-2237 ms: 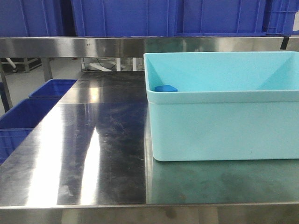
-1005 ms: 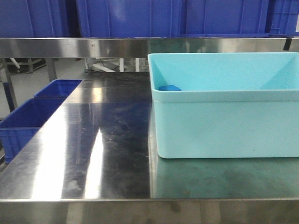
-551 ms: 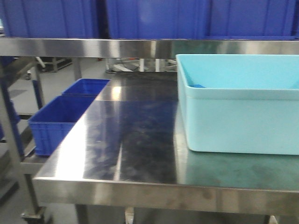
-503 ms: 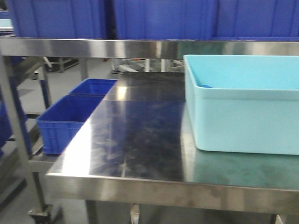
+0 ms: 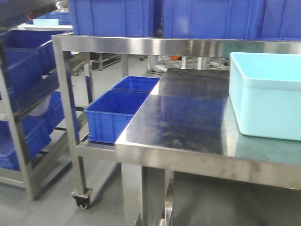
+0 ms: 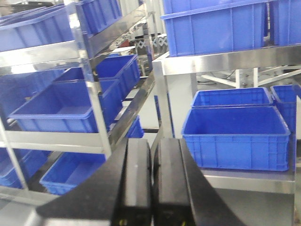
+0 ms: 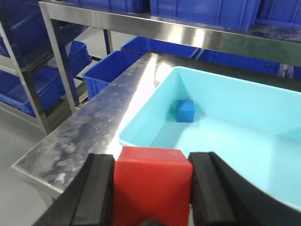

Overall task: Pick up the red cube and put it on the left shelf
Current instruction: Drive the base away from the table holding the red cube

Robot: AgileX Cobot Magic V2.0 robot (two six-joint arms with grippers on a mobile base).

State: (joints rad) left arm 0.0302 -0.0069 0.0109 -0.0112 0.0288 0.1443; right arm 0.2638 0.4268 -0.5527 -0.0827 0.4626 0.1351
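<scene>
1. The right end effector [image 7: 153, 188] is clamping the red cube [image 7: 151, 179] for carrying, above the bench [image 7: 80, 136].
2. The left end effector [image 6: 153, 179] is hanging idle, fingers pressed together.
3. The left shelf [image 6: 87, 70] is standing at nine o'clock, well apart from the cube.

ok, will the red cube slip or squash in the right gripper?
Probably rigid: the red cube shows straight edges in the right gripper. Flat faces suggest a stable hold, though its smooth surface might slip. Unlikely to roll once placed.

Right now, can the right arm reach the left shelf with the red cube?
Probably not yet. The right tool holds the red cube above the table, and the left shelf stands well off to the left, across open floor.
</scene>
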